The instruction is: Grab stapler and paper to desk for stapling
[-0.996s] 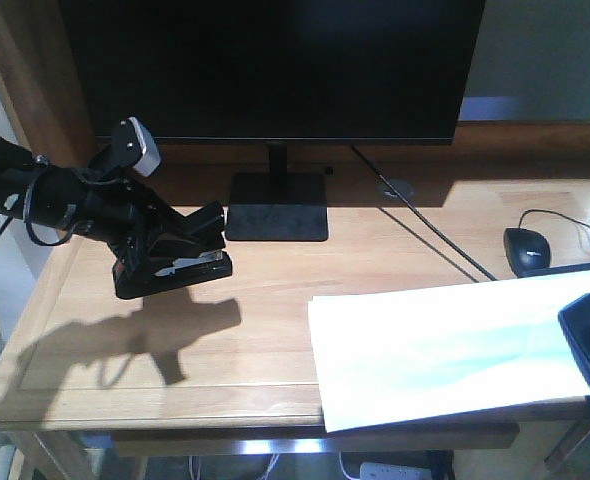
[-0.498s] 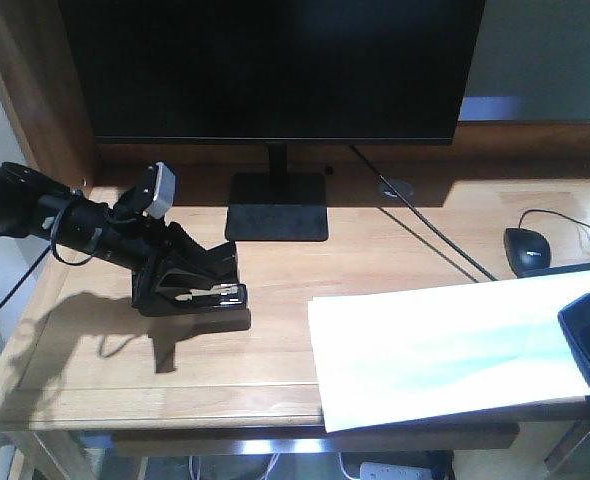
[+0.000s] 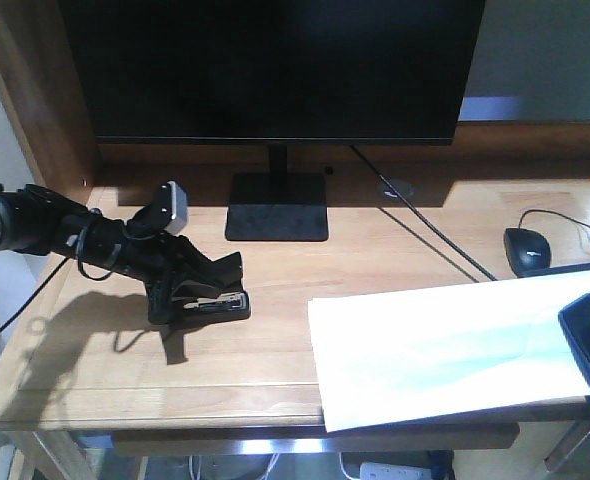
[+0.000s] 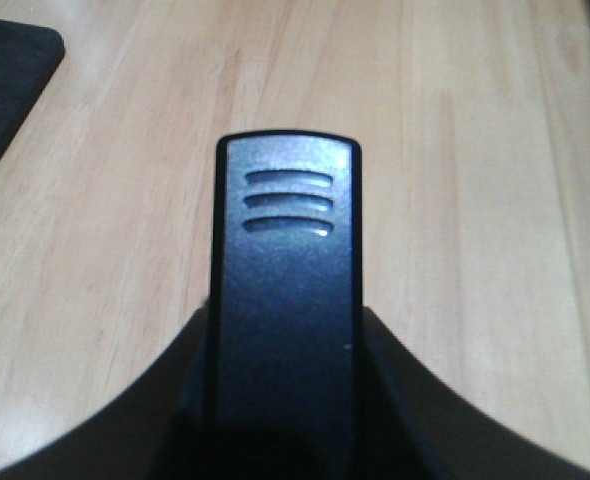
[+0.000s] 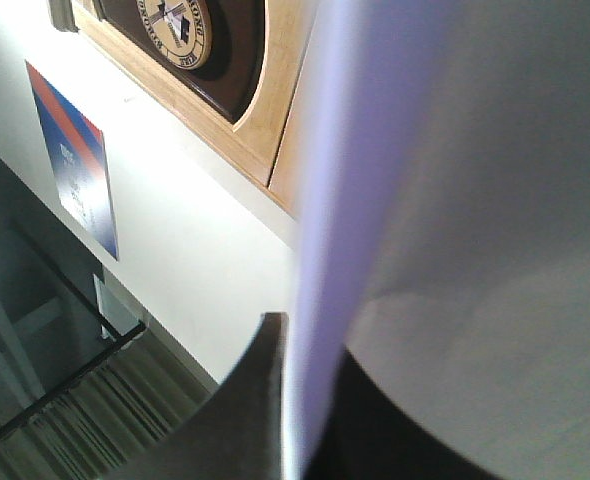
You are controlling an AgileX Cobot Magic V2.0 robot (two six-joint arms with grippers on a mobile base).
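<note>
**Stapler low over the table, paper pinched at the right: set-down step in hand**

Both of the task's things are at the table (image 3: 275, 385), so this looks like the placing step rather than the fetching one. The left gripper (image 3: 197, 292) has its jaws closed on the stapler (image 3: 223, 303), which sits low on the left half of the table, near and left of the monitor's stand (image 3: 277, 207). Its shadow meets it, yet I cannot tell whether its base is fully down. The left wrist view looks straight along the stapler's grooved top, with bare wood beyond it and dark jaw parts on either side.

The paper (image 3: 445, 345) is held up in the air over the near right of the table, and its near-left corner overhangs the near edge. Its right end is pinched in the jaws of the right gripper (image 3: 589, 350) (the right wrist view shows the sheet edge-on, running out of the jaws).

The left arm reaches in from the left, stretched nearly level and tipped slightly down at the wrist. Of the right arm, only the dark gripper shows at the frame's right edge.

The next move probably calls for settling the stapler flat and parting the jaws without tipping it. Paper and stapler are well apart, so one must travel to the other before any stapling.
</note>
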